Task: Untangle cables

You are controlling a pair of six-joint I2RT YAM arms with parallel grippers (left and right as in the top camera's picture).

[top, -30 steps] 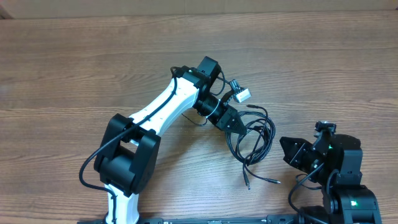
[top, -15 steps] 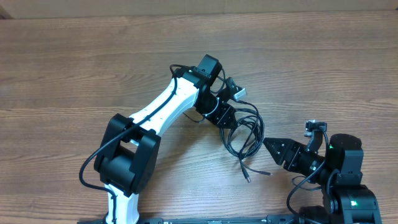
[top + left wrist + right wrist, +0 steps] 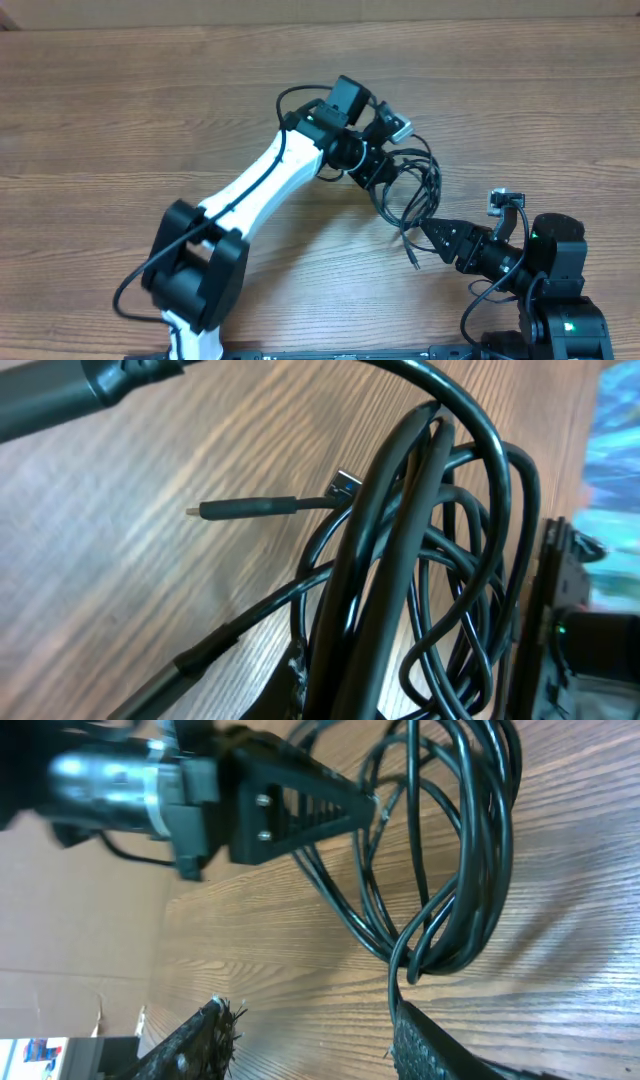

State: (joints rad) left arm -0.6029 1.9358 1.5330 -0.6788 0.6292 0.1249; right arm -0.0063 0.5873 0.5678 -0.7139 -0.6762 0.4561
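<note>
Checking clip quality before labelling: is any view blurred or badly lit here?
Overhead: sharp, evenly lit. Left wrist: cables crowd the lens, nearest strands soft. Right wrist: cables crisp, left claw fairly sharp, the arm behind it blurred.

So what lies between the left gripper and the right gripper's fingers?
The cables: in the right wrist view their loops run from the shut left gripper toward the right gripper's open fingers.
</note>
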